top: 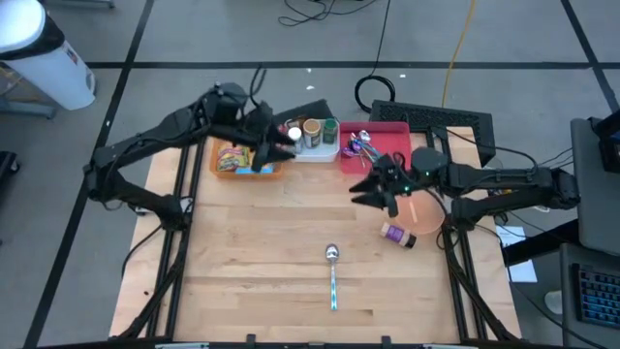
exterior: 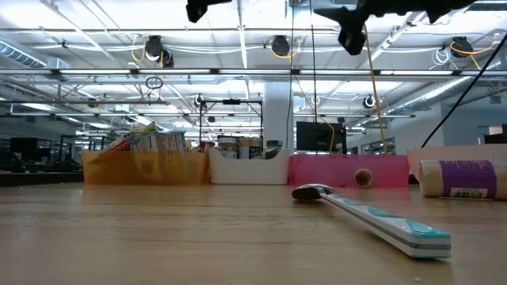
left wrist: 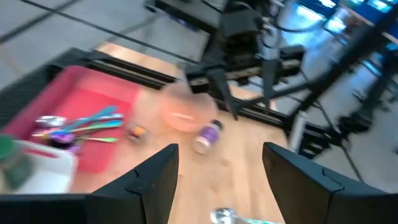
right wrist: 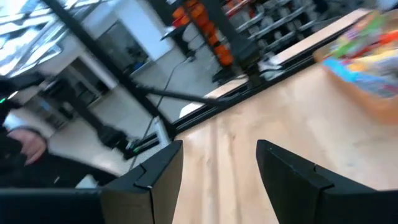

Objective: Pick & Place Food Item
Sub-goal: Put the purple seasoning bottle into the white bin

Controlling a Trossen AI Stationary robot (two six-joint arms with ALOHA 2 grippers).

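Wooden table [top: 262, 252] seen from above, two dark arms reaching in. Left gripper [top: 282, 152] raised over the orange bin [top: 232, 171] of snack packets [top: 232, 155], fingers [left wrist: 155, 177] apart, nothing between them. Right gripper [top: 363, 192] lifted above the table, just beside the pink plate [top: 426, 215], fingers [right wrist: 158, 171] likewise apart and empty. Small purple-labelled bottle [top: 396, 235] lying on its side at the plate's near edge, close to the right gripper, untouched. Spoon [top: 333, 274] nearer the front, well apart from both grippers.
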